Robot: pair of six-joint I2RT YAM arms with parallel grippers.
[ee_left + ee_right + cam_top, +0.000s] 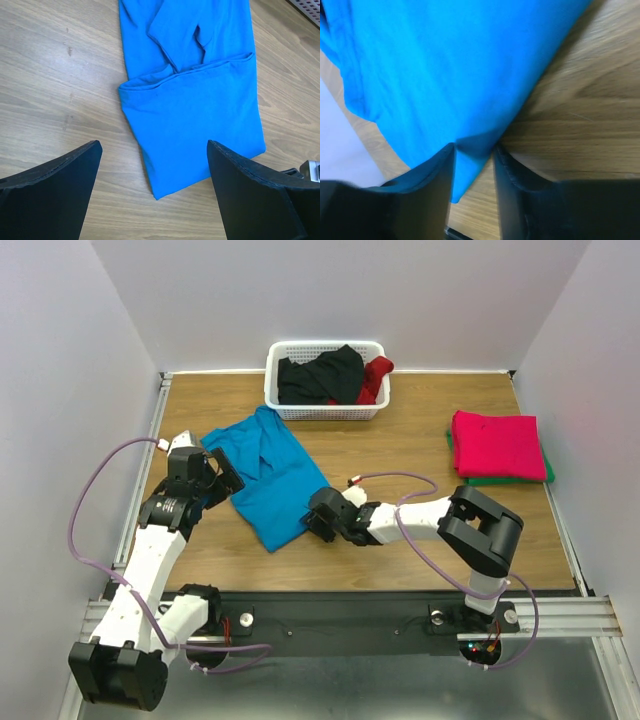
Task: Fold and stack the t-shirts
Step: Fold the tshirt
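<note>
Right gripper [474,155] nipping edge of turquoise t-shirt [445,75] (jaws nearly together), left gripper [152,146] spread wide — above it

overhead and both close wrist views share blue t-shirt [195,125].

The turquoise-blue t-shirt [270,475] was soft, matt cloth with faint creases, the tabletop [400,440] was smooth wood-grain with a slight sheen, the basket [325,410] was white lattice plastic, the magenta-red t-shirt [497,443] was equally matt cloth, and the fingers [50,195] of the left end effector [152,145] were matt black with a finely grainy surface.
</note>
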